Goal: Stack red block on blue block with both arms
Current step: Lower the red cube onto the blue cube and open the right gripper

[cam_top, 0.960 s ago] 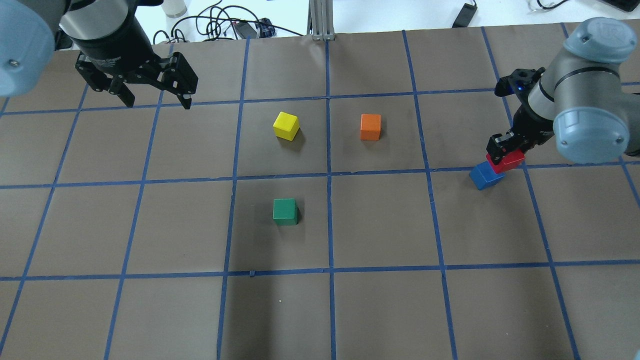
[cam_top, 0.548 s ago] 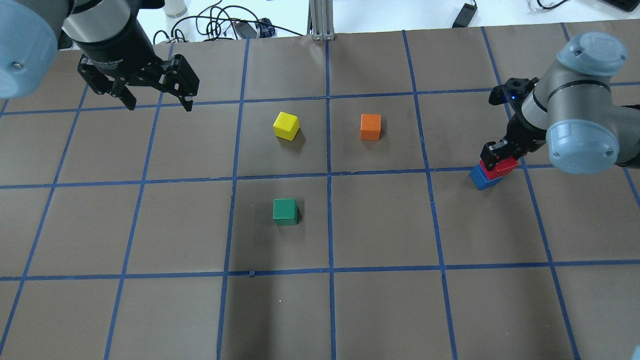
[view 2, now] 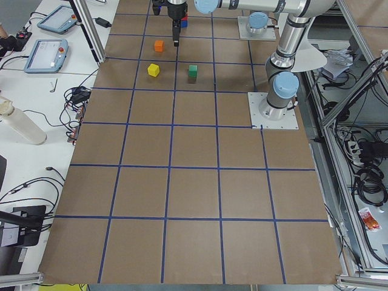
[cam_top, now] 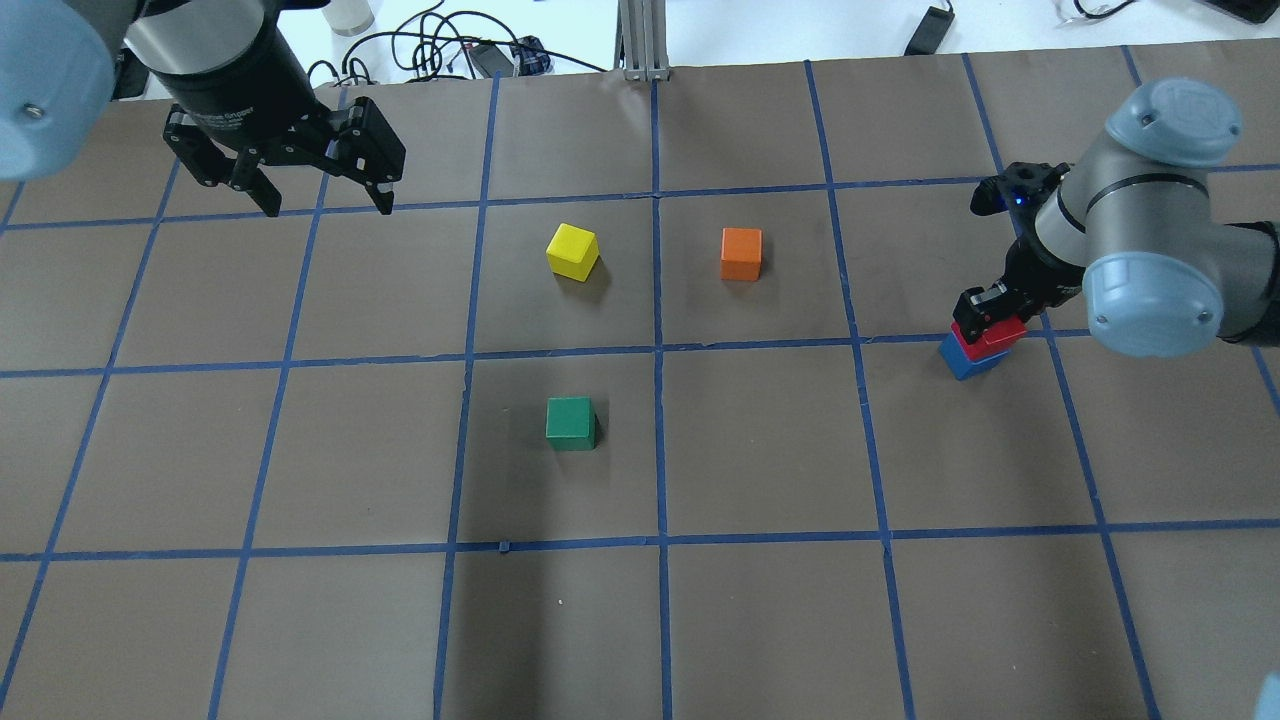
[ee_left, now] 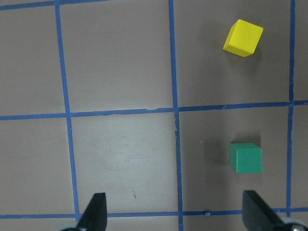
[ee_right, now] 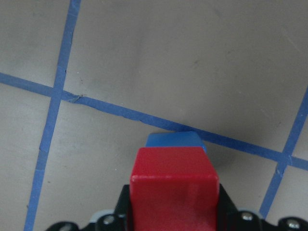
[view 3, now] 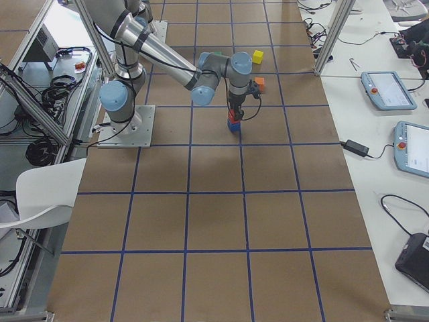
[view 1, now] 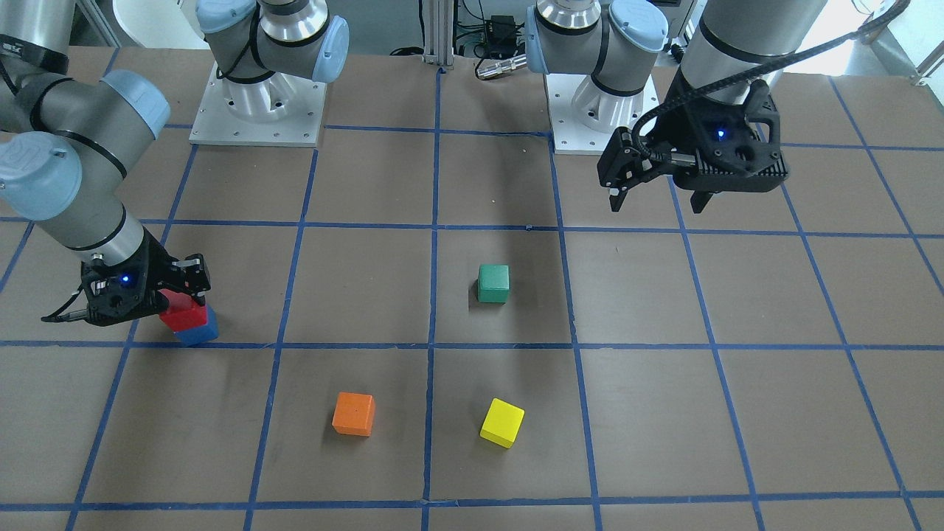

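Red block (cam_top: 992,338) is sitting on top of the blue block (cam_top: 962,362), over on the robot's right side of the table (cam_top: 300,620), right by one of the blue tape lines (cam_top: 560,352). The stack isn't perfectly lined up imo. From the overhead cam a strip of blue pokes out on one side, and the right wrist cam shows a bit of blue past the red's far edge. It looks like the two are touching, but I can't tell 100% if the red is fully down.

Right gripper (cam_top: 992,322) is clamped onto the red block w/ a finger on each side, wrist pointing down at the stack.

Left gripper (cam_top: 328,205) is way over on the other side, hanging above the table w/ its fingers spread wide and nothing between them. It's well apart from every cube.

Other stuff, all mid-table and apart from each other:
- green block (cam_top: 570,422), squared up w/ the grid
- yellow block (cam_top: 572,250), turned a bit
- orange block (cam_top: 741,253), beside the yellow one, across a tape line
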`<state>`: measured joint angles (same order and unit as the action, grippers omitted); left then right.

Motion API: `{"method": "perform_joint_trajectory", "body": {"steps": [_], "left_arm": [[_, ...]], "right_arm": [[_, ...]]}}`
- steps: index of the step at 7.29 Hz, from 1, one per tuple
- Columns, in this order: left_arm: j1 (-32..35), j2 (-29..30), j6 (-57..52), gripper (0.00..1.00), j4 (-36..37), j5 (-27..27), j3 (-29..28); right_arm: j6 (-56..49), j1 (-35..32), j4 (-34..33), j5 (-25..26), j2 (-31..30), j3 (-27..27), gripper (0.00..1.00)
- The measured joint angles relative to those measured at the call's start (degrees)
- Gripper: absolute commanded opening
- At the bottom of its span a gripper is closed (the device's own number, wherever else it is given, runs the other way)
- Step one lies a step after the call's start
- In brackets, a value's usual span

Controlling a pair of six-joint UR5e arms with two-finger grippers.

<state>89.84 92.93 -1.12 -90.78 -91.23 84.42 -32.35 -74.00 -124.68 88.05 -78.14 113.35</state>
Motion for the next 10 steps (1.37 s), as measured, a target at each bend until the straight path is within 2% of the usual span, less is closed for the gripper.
{"method": "perform_joint_trajectory", "body": {"steps": [3, 5, 6, 8, 10], "left_arm": [[-0.01, -0.16, 0.04, 1.00, -0.16, 0.02, 0.01], [-0.01, -0.36, -0.01, 1.00, -0.18, 0.10, 0.24], [-0.01, -0.48, -0.02, 1.00, -0.19, 0.14, 0.38], [-0.01, -0.57, -0.03, 1.00, -0.19, 0.22, 0.49], [-0.01, -0.59, -0.03, 1.00, -0.19, 0.25, 0.51]], "right_arm": [[-0.03, 0.00, -0.20, 0.07, 0.09, 0.01, 0.00], [-0.02, 0.00, -0.20, 0.05, 0.08, 0.13, 0.56], [0.00, 0.00, -0.16, 0.03, 0.07, 0.22, 0.79], [0.00, 0.00, -0.09, 0.22, 0.08, 0.28, 0.98], [0.20, 0.01, 0.16, 0.69, 0.01, 0.17, 1.00]]}}
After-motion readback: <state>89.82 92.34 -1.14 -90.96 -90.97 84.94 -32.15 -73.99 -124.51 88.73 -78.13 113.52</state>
